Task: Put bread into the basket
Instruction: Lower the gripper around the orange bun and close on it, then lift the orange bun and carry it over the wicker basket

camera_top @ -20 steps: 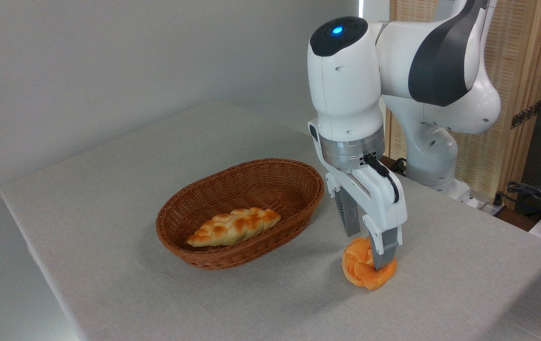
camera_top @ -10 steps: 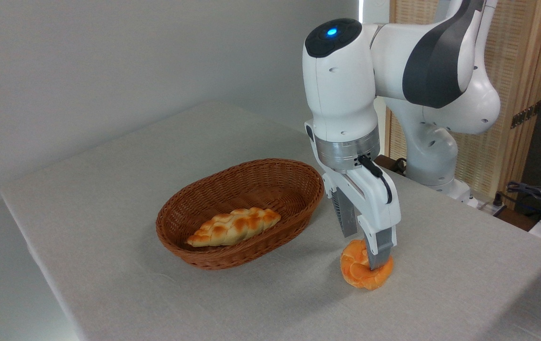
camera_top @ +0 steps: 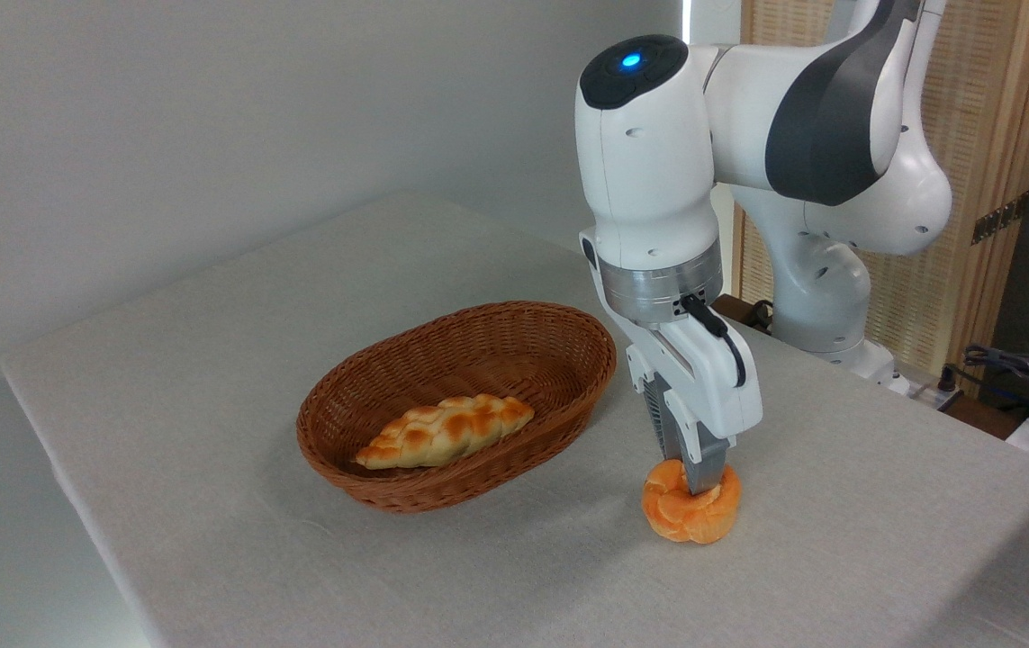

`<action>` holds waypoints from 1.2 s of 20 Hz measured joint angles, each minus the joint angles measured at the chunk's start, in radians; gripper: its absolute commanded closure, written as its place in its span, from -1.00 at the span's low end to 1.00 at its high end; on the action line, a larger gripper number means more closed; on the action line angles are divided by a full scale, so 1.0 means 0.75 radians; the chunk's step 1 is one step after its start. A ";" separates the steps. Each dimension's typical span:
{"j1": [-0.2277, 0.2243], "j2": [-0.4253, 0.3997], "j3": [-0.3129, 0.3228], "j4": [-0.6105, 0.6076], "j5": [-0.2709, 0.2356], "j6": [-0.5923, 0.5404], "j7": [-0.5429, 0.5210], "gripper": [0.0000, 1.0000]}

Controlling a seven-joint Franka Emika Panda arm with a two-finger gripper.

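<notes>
One bun pinched beside the basket

The gripper (camera_top: 692, 475) points straight down, its fingers (camera_top: 701, 461) pressed into the top of the bread (camera_top: 690, 515). The bread sits on the table (camera_top: 208, 360), right of the basket (camera_top: 458, 401), apart from it. The basket contains a braided loaf (camera_top: 445, 432).

Plain grey wall (camera_top: 163, 135), cloth-covered table (camera_top: 298, 576), slatted wooden screen (camera_top: 982, 162) at right.

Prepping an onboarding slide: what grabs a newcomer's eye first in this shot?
The white arm, its gripper pressed down on the orange bun at the table's front right, jaws pinched into its top. Left of it, the wicker basket holds a braided loaf.
</notes>
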 measured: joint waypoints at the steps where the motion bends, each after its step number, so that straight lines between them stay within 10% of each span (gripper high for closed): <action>1: 0.000 0.000 0.000 0.000 0.000 0.000 0.000 0.96; 17: -0.018 -0.002 0.000 0.010 0.000 0.001 0.000 1.00; 24: -0.121 -0.016 -0.013 0.300 0.000 -0.230 0.000 1.00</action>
